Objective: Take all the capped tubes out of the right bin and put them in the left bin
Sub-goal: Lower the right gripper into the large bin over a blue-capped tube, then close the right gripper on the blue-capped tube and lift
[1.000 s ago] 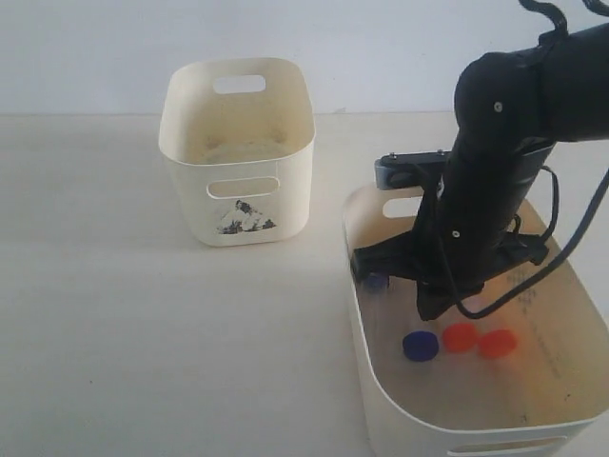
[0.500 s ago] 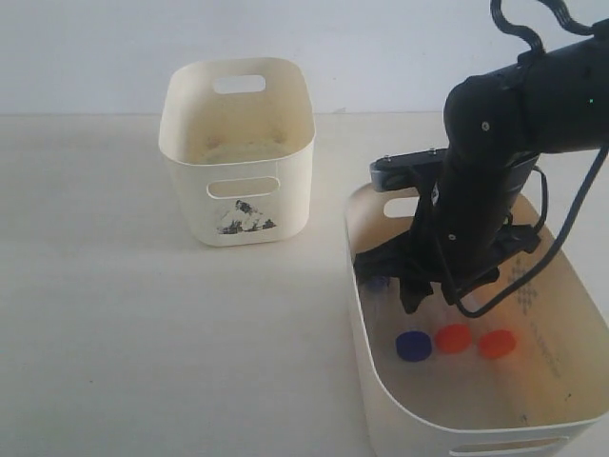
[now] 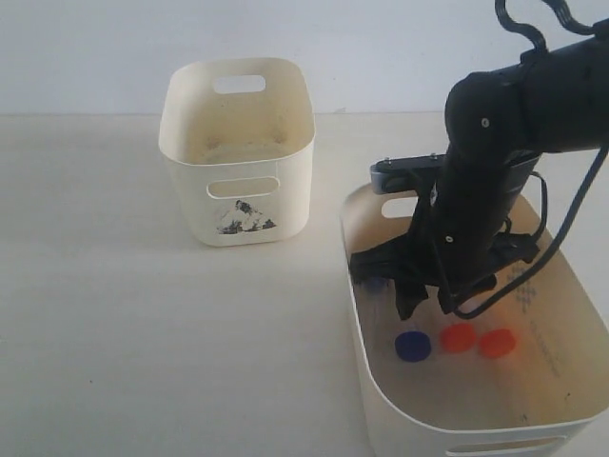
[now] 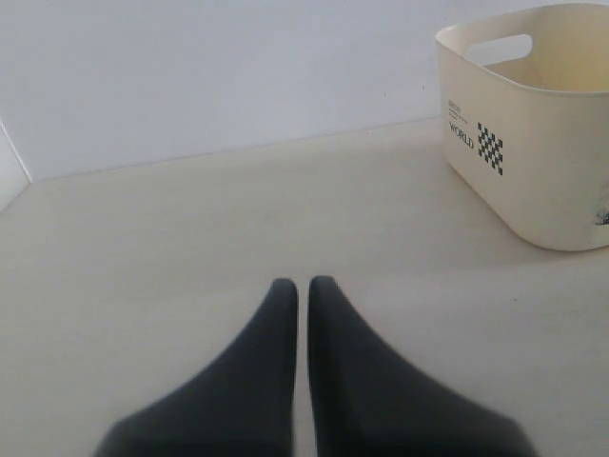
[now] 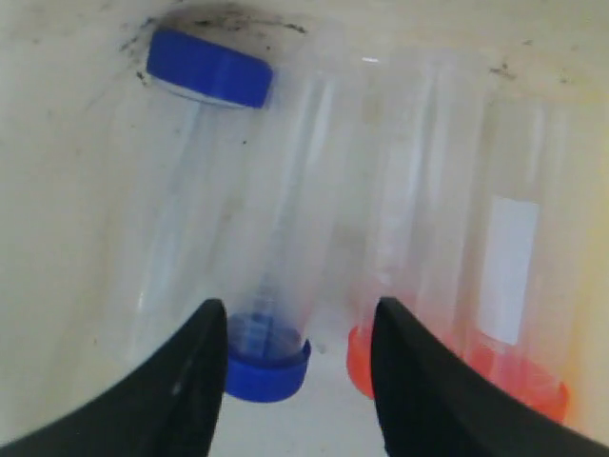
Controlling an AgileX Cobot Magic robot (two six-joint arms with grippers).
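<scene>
In the exterior view my right gripper (image 3: 426, 303) reaches down into the wide low right bin (image 3: 419, 433). A blue cap (image 3: 412, 346) and two orange-red caps (image 3: 459, 337) (image 3: 497, 343) show just in front of it. In the right wrist view the right gripper (image 5: 298, 314) is open, and its fingers straddle a clear tube with a blue cap (image 5: 266, 371) without touching it. An orange-red capped tube (image 5: 360, 367) lies beside it, behind one finger. A second orange-red one (image 5: 519, 381) and a second blue cap (image 5: 211, 69) lie nearby. The left gripper (image 4: 303, 284) is shut and empty over the table. The printed left bin (image 3: 236, 152) stands apart.
The right bin's walls (image 3: 354, 286) close in around the right gripper and arm. In the left wrist view the left bin (image 4: 533, 124) stands off to one side of the left gripper on the pale table (image 4: 190, 238). A white wall runs behind the table.
The right gripper has shifted a little to the left and lower inside the right bin, toward the blue-capped tube. The blue cap in front has drifted slightly left.
</scene>
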